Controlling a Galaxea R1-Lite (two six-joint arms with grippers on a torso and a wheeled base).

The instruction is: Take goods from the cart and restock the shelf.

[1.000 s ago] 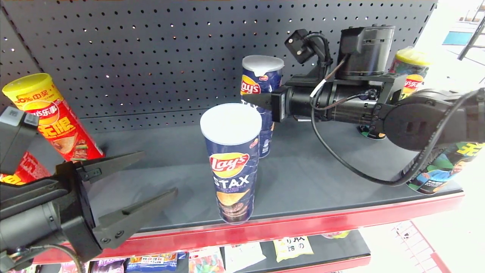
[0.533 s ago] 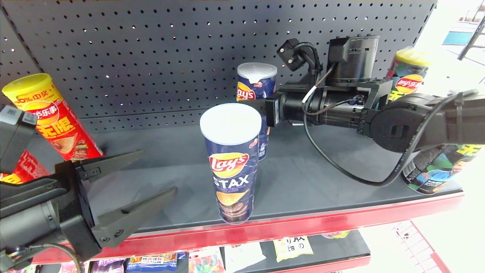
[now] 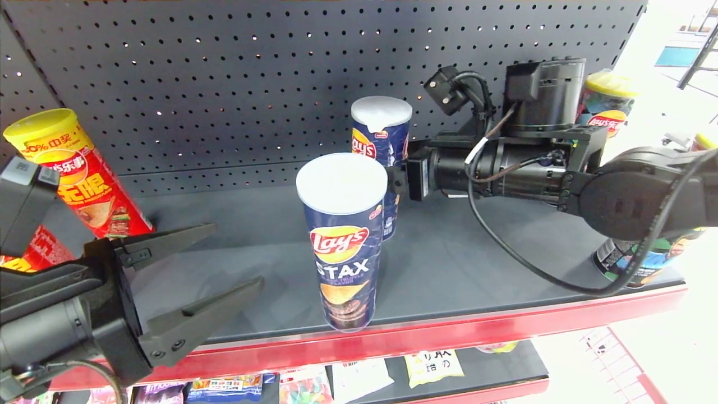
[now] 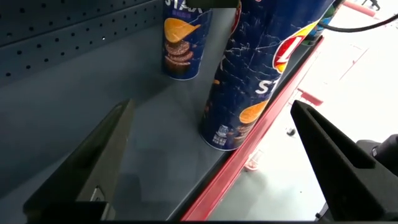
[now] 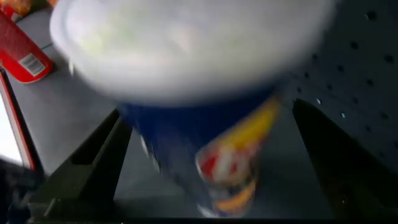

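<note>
Two blue crisp cans with white lids stand on the grey shelf [image 3: 449,264]. The front can [image 3: 342,241] is near the red front edge; it also shows in the left wrist view [image 4: 255,81]. The rear can [image 3: 380,140] stands just behind it, near the pegboard. My right gripper [image 3: 395,180] reaches in from the right at the rear can's mid-height. It is open, with the rear can [image 5: 205,124] between its two fingers [image 5: 81,168]. My left gripper [image 3: 236,255] hangs wide open at the lower left, apart from the front can, with nothing in it [image 4: 211,168].
A red can with a yellow lid [image 3: 78,168] leans at the shelf's left end. A dark can with a yellow lid [image 3: 608,104] stands at the back right, and another can [image 3: 645,264] at the right front. Snack packets [image 3: 359,379] lie on the lower shelf.
My right arm lowered the rear can onto the shelf behind the front can, then drew back a little to the right while the can stayed. The left arm has not moved.
</note>
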